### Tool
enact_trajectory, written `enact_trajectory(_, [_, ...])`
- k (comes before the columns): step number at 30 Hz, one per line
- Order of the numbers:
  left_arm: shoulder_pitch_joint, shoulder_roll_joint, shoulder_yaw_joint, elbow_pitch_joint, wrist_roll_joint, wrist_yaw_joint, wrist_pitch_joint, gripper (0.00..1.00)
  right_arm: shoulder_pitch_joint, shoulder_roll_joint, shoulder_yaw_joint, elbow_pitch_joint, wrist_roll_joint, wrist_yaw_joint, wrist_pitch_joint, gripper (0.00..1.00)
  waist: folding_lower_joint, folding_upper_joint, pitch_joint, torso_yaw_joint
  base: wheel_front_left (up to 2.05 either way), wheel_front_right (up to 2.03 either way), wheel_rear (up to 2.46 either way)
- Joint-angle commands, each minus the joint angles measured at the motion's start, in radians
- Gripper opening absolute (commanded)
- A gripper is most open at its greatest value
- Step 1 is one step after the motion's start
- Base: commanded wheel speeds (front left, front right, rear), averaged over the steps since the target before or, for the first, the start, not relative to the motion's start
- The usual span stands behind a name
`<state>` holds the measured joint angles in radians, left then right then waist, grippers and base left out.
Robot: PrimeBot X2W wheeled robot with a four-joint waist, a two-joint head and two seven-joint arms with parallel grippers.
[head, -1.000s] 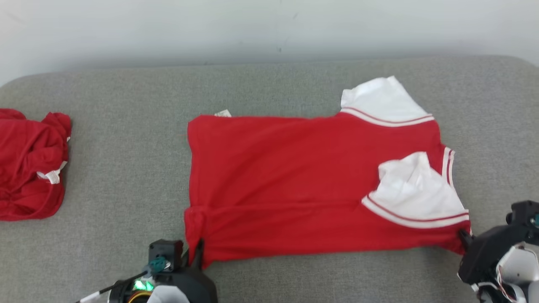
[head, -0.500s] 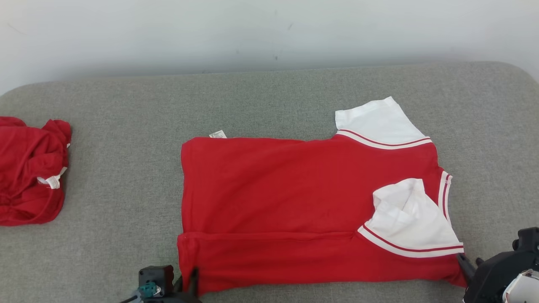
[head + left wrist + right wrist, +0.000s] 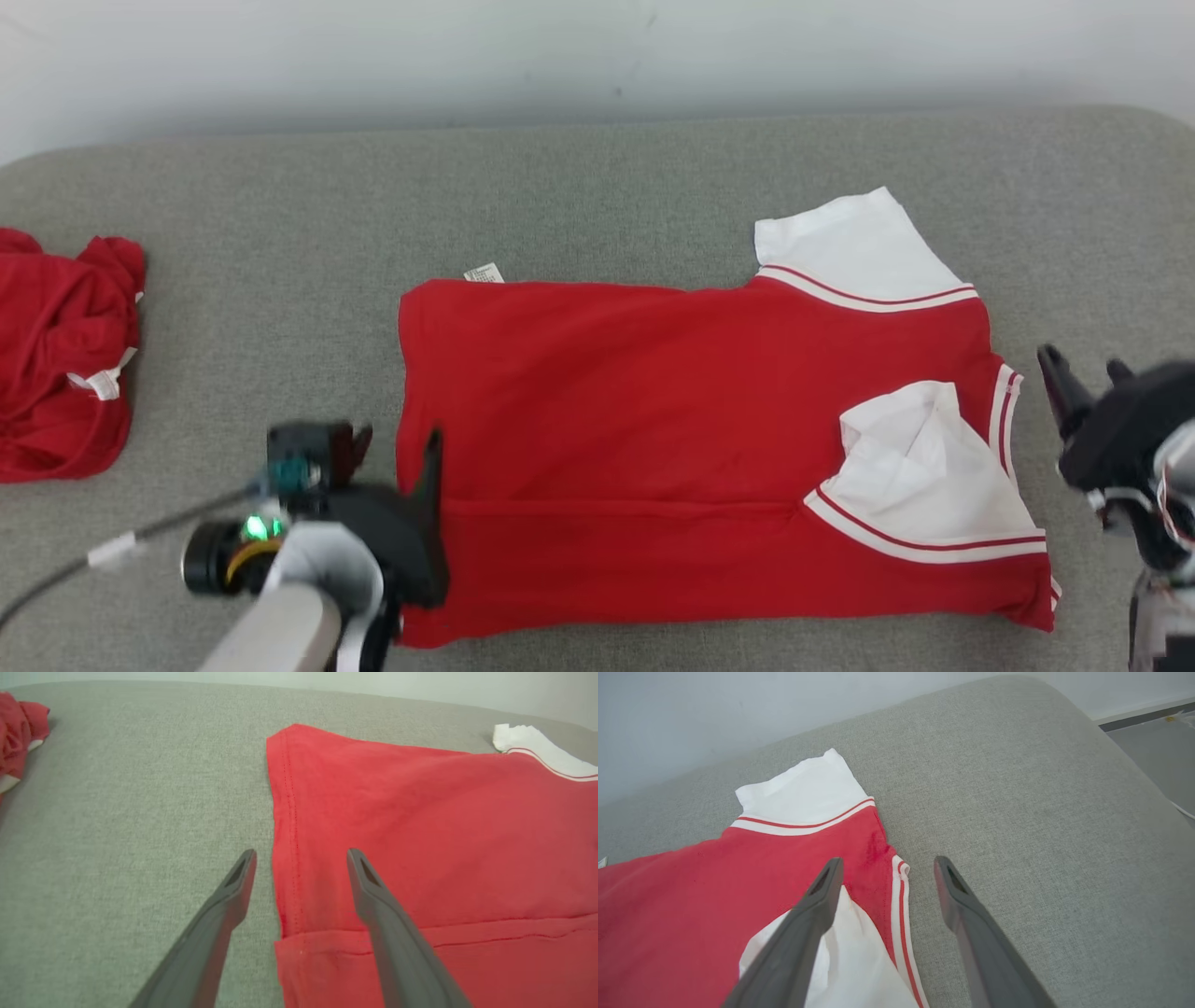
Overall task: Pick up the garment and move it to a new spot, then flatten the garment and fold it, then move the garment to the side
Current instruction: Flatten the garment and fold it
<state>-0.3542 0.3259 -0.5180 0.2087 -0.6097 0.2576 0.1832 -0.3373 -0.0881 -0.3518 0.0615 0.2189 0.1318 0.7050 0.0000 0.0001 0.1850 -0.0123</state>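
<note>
Head view, whole garment (image 3: 653, 420), left wrist view, hem stitching (image 3: 293, 826)

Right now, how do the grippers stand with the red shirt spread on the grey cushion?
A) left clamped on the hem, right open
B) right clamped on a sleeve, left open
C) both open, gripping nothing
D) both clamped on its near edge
C: the left gripper and the right gripper each show fingers spread wide in their wrist views, with no fold of the red shirt pinched between them.
</note>
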Motion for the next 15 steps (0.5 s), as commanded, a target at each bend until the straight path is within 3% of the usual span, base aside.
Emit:
enact_trajectory(1, [-0.064, 0.001, 0.001, 0.018, 0.003, -0.014, 0.025, 1.00, -0.057, -0.018, 0.023, 0.027, -0.006, -0.002, 0.010, 1.00, 0.0000, -0.0001, 0.031, 0.000, 0.00, 0.00, 0.00])
enact_trajectory(7, [-0.291, -0.012, -0.004, 0.141, -0.002, -0.065, 0.125, 1.00, -0.290, -0.072, 0.135, 0.173, 0.015, -0.002, 0.030, 1.00, 0.0000, -0.0001, 0.117, -0.027, 0.00, 0.00, 0.00])
enact_trajectory(15, [-0.519, -0.004, -0.029, 0.304, 0.025, -0.123, 0.214, 1.00, -0.528, -0.130, 0.235, 0.361, 0.029, -0.002, -0.031, 1.00, 0.0000, -0.0001, 0.227, -0.046, 0.00, 0.00, 0.00])
